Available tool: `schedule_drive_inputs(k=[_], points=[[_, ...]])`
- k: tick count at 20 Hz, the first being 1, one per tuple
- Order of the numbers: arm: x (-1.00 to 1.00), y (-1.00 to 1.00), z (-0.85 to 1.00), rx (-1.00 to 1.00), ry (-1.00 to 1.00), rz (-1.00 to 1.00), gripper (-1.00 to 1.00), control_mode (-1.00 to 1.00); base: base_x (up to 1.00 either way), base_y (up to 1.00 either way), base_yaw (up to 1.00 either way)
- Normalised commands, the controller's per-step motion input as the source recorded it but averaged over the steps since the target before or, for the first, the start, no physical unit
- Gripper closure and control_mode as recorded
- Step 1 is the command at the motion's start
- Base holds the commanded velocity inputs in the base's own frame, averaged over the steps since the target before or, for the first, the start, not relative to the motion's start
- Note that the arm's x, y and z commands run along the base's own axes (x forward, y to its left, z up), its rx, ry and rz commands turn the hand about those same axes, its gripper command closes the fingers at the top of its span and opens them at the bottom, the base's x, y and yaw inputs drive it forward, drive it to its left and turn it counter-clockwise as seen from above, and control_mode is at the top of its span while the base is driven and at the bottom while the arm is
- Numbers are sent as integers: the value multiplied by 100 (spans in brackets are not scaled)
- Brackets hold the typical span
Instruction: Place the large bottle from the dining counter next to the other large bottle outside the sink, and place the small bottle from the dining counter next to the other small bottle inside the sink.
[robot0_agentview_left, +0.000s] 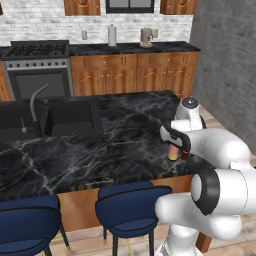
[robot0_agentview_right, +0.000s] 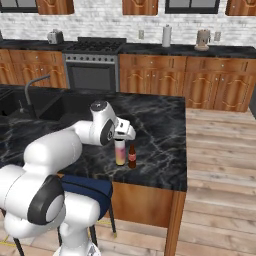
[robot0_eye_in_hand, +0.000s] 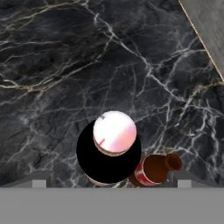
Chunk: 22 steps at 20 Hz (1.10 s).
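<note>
I'm looking at a kitchen with a whitish brick back wall (robot0_agentview_right: 100, 20), wooden cabinets (robot0_agentview_right: 210, 90) beneath a dark wall counter, and a steel stove (robot0_agentview_left: 37, 67) with a black oven door. A grey wall (robot0_agentview_left: 225, 60) closes the right side. Pale wooden planks cover the floor (robot0_agentview_right: 220, 165). Two blue stools (robot0_agentview_left: 130, 210) stand in front.
</note>
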Motion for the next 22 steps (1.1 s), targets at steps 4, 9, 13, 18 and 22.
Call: schedule_drive_inputs(k=[4,9,13,18,22], points=[[9,0,-9,0,0,0,-100,-100,0,0,0],[10,0,-7,0,0,0,-100,-100,0,0,0],[11,0,-5,0,0,0,-100,-100,0,0,0],[12,0,-3,0,0,0,-100,-100,0,0,0],[11,0,-4,0,0,0,100,-100,0,0,0]])
